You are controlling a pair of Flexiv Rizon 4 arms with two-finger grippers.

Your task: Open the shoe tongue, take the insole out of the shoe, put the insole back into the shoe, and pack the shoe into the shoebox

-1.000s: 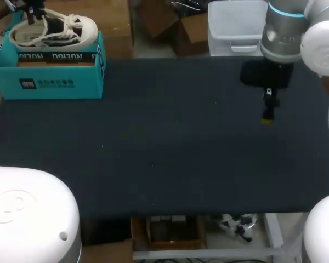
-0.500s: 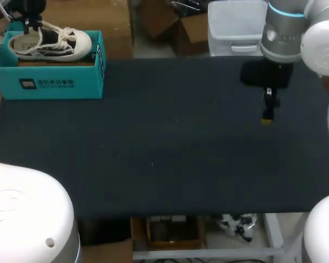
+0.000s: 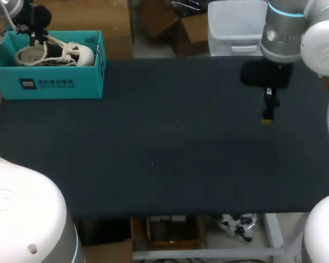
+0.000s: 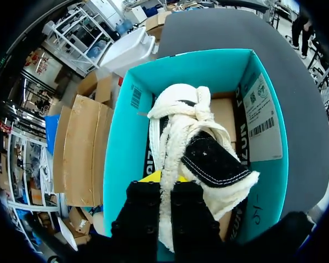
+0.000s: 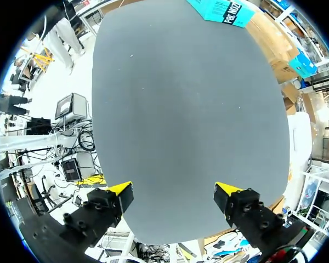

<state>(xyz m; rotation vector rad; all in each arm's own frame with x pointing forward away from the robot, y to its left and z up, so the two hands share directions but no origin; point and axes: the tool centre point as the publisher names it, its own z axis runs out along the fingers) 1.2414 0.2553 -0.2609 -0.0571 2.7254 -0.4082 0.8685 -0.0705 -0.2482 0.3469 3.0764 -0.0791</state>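
Change, shoe: 1.0 s ago the shoe rode above the rim of the shoebox; it now sits lower, inside the box.
Change, left gripper: the left gripper has come down with the shoe and shifted slightly toward the box's far left corner.
Change, right gripper: none; the right gripper is at the same spot.
Shoe, appearance: low white sneaker, dark inside, with thick white laces lying loose. In the left wrist view a black flap with white stitching and a fuzzy white edge lies ahead of the fingers.
Shoe, location: in the open teal shoebox at the far left of the table, toe pointing toward the table's middle.
Left gripper, state: the left gripper is clamped on the shoe, white material passing between its two fingers; only slivers of the yellow tips show.
Right gripper, state: the right gripper holds nothing, fingers set wide apart, over bare table on the right side, well apart from the box.
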